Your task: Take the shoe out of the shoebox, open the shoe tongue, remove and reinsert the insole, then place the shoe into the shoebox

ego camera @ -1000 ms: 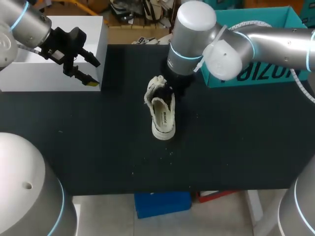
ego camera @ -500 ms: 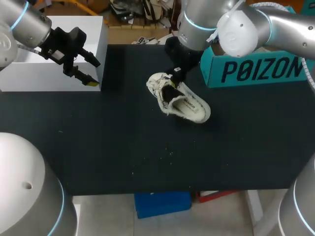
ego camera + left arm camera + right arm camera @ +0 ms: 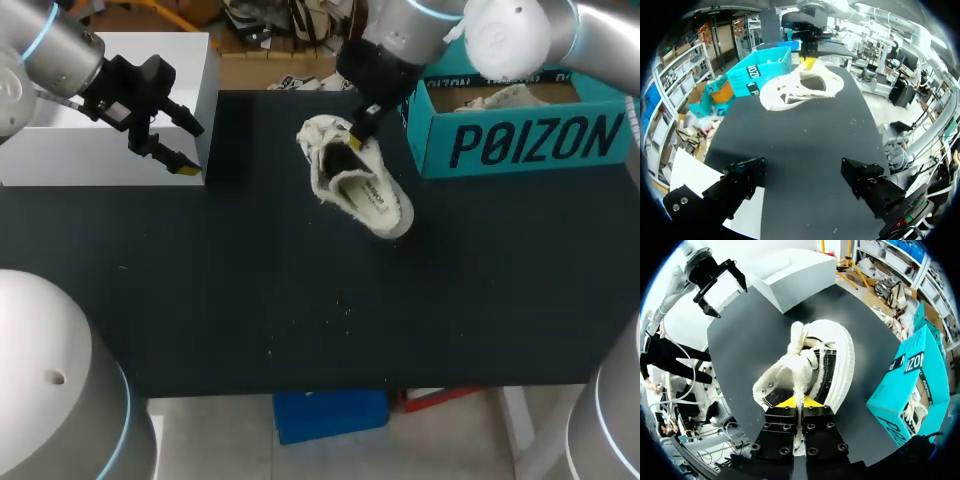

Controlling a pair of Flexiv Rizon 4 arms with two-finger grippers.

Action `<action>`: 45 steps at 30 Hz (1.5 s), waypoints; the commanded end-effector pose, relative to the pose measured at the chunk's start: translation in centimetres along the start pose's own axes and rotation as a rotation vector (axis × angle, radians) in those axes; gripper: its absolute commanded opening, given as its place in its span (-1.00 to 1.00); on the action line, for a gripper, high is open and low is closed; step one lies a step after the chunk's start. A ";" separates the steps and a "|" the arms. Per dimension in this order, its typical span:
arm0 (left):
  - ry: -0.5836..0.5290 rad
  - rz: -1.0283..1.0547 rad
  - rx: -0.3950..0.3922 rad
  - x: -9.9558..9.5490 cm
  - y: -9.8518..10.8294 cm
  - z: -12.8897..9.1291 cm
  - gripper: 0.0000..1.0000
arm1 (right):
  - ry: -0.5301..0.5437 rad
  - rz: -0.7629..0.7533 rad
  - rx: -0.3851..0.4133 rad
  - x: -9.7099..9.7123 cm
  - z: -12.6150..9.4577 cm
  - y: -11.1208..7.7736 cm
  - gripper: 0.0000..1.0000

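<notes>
The right gripper [image 3: 799, 402] pinches what looks to be the tongue [image 3: 799, 347] of the shoe [image 3: 358, 180], near the worktop's [image 3: 200, 300] far edge beside the shoebox [image 3: 520, 145]. The left gripper [image 3: 190, 150] hangs spread at the far left. Carry the lifted shoe to the shoebox, and put it in.

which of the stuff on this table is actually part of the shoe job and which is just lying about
Part of the job: shoe, pinched by the right gripper; teal shoebox.
Just lying about: white box by the open left gripper; second shoe inside the shoebox; pale specks on the table.
</notes>
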State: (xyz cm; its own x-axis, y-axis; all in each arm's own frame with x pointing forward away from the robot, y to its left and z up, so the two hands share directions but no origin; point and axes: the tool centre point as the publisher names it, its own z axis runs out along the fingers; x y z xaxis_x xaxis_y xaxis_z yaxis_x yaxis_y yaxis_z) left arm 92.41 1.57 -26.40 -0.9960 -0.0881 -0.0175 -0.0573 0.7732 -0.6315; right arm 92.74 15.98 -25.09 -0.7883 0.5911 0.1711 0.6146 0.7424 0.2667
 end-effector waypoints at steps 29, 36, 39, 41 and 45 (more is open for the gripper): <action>0.000 0.000 -0.003 0.1 0.0 0.0 1.00 | -0.053 -0.671 0.402 -5.6 -18.4 1.3 -1.00; 0.000 0.000 -0.003 0.1 0.0 0.0 1.00 | -0.026 -0.702 0.448 -8.9 -18.5 2.1 -1.00; 0.000 0.000 -0.003 0.1 0.0 0.0 1.00 | -0.014 -0.710 0.471 -11.7 -19.4 1.9 -1.00; 0.000 0.000 -0.003 0.1 0.0 0.0 1.00 | -0.018 -0.738 0.502 -13.8 -20.2 1.8 -1.00; 0.000 0.000 -0.003 0.1 0.0 0.0 1.00 | -0.015 -0.762 0.516 -18.1 -21.4 1.7 -1.00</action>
State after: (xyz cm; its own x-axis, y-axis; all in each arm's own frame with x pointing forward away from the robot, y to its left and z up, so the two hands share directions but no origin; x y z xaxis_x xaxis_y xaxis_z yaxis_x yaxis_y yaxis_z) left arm 92.41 1.58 -26.40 -0.9960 -0.0882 -0.0175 -0.0574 0.7733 -0.6315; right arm 104.59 0.91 -8.13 -0.9925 -0.1180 0.0333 -0.1219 0.9782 -0.1680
